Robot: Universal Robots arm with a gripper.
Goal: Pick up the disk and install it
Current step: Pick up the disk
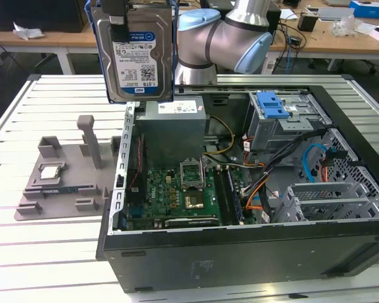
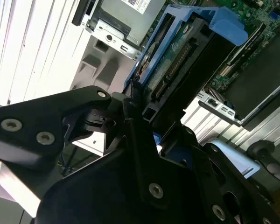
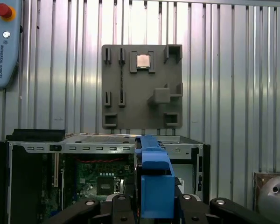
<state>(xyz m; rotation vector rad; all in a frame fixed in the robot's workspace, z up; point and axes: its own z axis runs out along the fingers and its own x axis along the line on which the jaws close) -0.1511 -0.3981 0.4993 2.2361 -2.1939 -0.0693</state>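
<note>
- While my jaws clamp the disk (image 1: 141, 57) at its top end, it hangs upright above the open computer case (image 1: 240, 259).
- Stiff, weighty, shock-sensitive, I judge; its blue rails (image 3: 156, 186) suit gripping.

Blue-railed disk (image 2: 177, 56) edge-on between the black jaws, motherboard (image 2: 233, 72) beyond

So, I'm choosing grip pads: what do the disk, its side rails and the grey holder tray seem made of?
The disk: likely metal, by its silvery matte casing. Its side rails: blue plastic, judging by the smooth moulded shape. The holder tray: uniform matte grey, probably plastic; can't tell for sure.
</note>
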